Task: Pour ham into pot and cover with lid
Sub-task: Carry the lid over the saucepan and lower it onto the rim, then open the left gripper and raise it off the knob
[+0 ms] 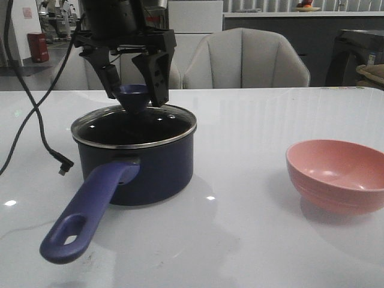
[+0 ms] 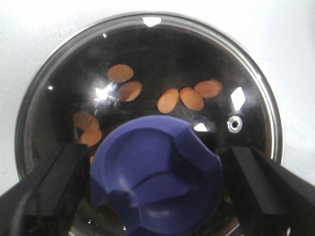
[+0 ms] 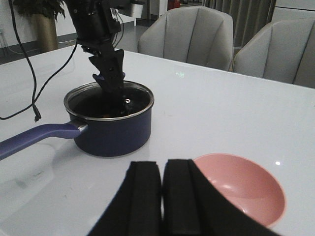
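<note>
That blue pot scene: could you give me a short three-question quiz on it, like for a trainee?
1. True or false: the lid sits on the pot.
2. Where is the ham? A) in the pink bowl B) inside the pot C) on the table
3. Which gripper's fingers flank the lid's knob, left gripper or right gripper?

Key: 1 true; 2 B; 3 left gripper, fingers apart beside the knob.

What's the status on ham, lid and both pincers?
Left pincer open, straddling blue-purple knob of round clear glass lid, seated on dark navy pot. Orange-pink ham slices inside. Right pincer shut, empty, short of pink bowl. Nothing obstructing.
</note>
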You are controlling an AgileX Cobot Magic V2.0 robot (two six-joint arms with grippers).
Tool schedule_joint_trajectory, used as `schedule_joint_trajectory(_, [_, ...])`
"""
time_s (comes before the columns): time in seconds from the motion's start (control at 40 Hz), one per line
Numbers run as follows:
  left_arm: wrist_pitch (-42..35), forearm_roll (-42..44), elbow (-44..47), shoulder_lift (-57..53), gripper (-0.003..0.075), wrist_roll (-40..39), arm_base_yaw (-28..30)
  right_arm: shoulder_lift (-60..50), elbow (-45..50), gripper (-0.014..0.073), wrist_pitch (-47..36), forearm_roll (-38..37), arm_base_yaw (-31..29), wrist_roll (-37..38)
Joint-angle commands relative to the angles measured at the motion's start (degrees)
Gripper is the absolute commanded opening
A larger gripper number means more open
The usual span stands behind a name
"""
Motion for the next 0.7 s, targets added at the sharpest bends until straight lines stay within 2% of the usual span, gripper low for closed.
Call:
schedule_joint_trajectory(0.0, [2.52,-0.89,-1.94,-3.68,0.06,-0.11,-0.43,0.63,-1.37,0.0179,-3.82,0.59,0.27,-0.4])
schedule_joint_trajectory(0.375, [2.52,-0.67,-3.61,-9.09,0.0595,-0.11,0.28,0.63,-1.37,0.0179,-3.82,0.59,0.27,-0.4])
schedule_joint_trajectory(0.675, [0.17,-0.68,6.35,-22.01,0.0595,-0.11,6.22,0.63,-1.37,0.0179,-3.82,0.59,0.27,-0.4])
